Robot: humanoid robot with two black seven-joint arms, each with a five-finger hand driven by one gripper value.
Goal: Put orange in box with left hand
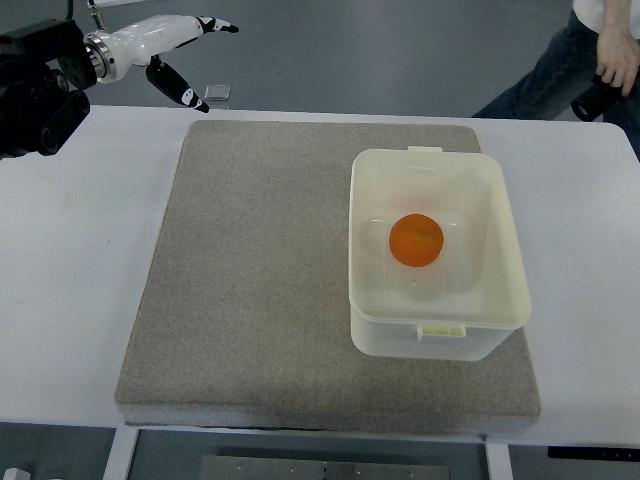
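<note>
The orange (416, 240) lies inside the box (365, 250) on the grey mat (250, 280). The left robot hand (180, 55) hangs at the far-left corner, fingers spread, holding nothing. The placing seems finished; next it only needs to rest.

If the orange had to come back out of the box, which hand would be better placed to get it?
Left, probably. Only the left robot hand is in view, open at the top left, away from the box holding the orange. No right hand shows at all.
</note>
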